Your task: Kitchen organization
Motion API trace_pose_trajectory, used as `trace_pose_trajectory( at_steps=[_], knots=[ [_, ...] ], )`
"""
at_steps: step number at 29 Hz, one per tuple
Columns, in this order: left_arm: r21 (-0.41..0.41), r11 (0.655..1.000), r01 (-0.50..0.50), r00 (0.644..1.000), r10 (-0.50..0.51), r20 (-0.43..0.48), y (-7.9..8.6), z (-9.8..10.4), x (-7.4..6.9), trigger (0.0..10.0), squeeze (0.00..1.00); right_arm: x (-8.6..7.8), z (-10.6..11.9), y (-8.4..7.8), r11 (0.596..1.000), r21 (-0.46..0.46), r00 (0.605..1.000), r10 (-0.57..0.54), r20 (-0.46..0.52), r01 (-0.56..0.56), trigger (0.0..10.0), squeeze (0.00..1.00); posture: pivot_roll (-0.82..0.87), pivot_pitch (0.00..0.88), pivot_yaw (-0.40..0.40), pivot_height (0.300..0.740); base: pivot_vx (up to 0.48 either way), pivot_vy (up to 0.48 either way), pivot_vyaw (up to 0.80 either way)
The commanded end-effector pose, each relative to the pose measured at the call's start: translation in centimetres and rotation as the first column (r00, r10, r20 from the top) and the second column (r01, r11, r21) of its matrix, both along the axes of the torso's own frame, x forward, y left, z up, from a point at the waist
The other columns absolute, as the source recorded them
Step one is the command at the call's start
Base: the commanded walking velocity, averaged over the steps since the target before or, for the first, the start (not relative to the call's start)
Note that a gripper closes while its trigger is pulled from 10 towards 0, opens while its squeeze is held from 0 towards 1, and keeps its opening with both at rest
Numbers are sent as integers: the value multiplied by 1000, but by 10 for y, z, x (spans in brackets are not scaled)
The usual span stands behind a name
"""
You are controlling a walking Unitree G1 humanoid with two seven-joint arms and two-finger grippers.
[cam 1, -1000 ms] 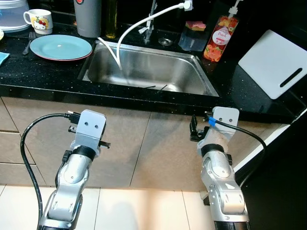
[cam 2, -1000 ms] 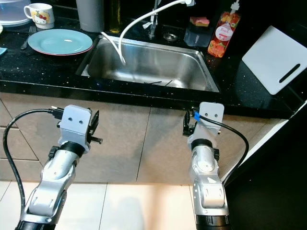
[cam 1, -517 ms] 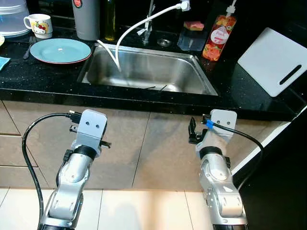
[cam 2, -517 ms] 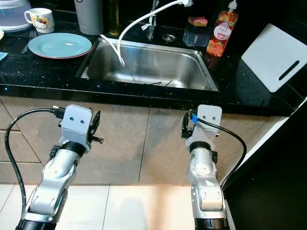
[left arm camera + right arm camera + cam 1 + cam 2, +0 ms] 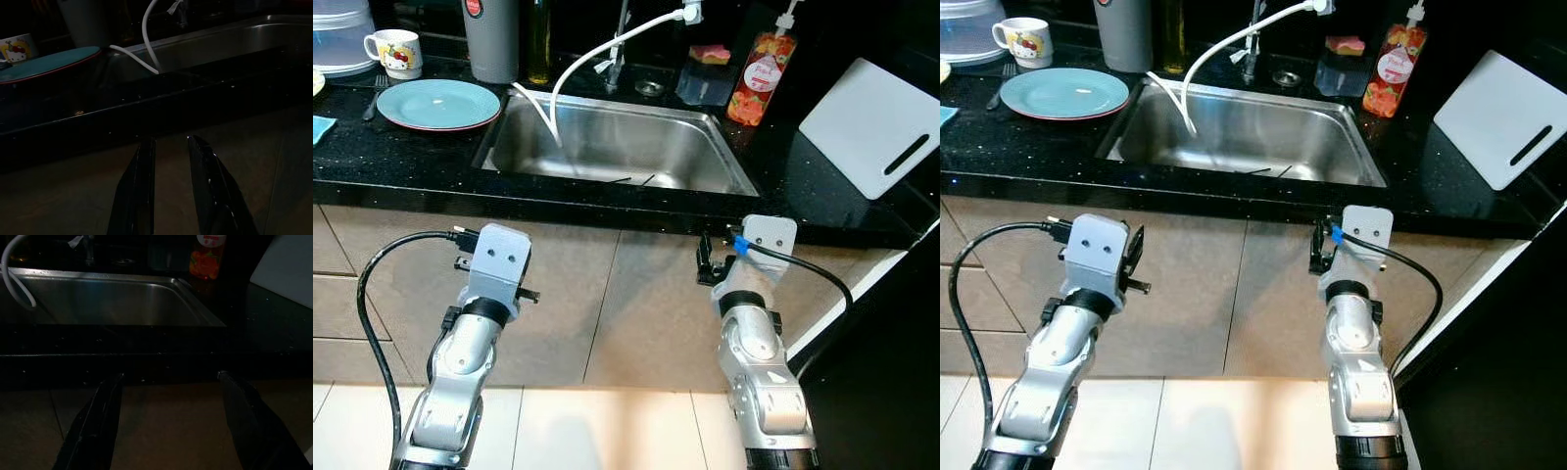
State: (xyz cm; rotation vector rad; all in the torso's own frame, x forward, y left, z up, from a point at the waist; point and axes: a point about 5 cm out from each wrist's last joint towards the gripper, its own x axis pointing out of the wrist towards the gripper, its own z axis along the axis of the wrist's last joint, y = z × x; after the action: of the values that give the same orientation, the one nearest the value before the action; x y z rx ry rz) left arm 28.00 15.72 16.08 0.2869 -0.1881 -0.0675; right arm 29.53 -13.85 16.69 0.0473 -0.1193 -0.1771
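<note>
A black stone counter (image 5: pixel 401 162) holds a steel sink (image 5: pixel 690 157) with a white hose (image 5: pixel 597 47) hanging into it. Two thin dark sticks (image 5: pixel 631 179) lie in the basin. A teal plate (image 5: pixel 438 103), a fork (image 5: pixel 369 98) and a printed mug (image 5: pixel 394 51) sit left of the sink. Both grippers hang below the counter's front edge, before the cabinet fronts. My left gripper (image 5: pixel 171 139) has its fingers close together with nothing between them. My right gripper (image 5: pixel 168 374) is open and empty, just under the edge (image 5: pixel 1315 257).
A grey canister (image 5: pixel 491 34) and a dark bottle (image 5: pixel 540 39) stand behind the sink. A sponge holder (image 5: pixel 708 69) and a red soap bottle (image 5: pixel 751 78) stand at its right. A white cutting board (image 5: pixel 876 127) lies far right. Tan cabinet fronts (image 5: pixel 607 304) and pale floor tiles (image 5: pixel 607 431) lie below.
The camera has shifted a little. My right gripper has moved slightly towards the counter edge. The left arm holds still.
</note>
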Motion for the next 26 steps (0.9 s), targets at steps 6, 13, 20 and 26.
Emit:
trace_pose_trajectory(
  at_steps=[6,13,20,26],
  knots=[
    [-7,1000,23,1000,-23,-14,-6,-3,0,10000,0,0,-2,-5,999,12,999,-41,0,41,10000,0,215,0,-107,740,0,0,0],
    [-10,999,31,999,-31,-21,-7,-3,1,10000,0,3,7,-4,999,8,999,-46,26,45,10000,0,208,0,-76,740,0,0,0],
    [-13,999,37,999,-37,-38,-10,-9,-4,10000,0,4,2,-2,999,10,999,-39,18,39,10000,0,219,0,-87,740,0,0,0],
    [-7,999,32,999,-33,-12,-9,-1,1,10000,0,5,4,-2,999,9,999,-39,26,39,10000,0,223,0,-99,740,0,0,0]
  ],
)
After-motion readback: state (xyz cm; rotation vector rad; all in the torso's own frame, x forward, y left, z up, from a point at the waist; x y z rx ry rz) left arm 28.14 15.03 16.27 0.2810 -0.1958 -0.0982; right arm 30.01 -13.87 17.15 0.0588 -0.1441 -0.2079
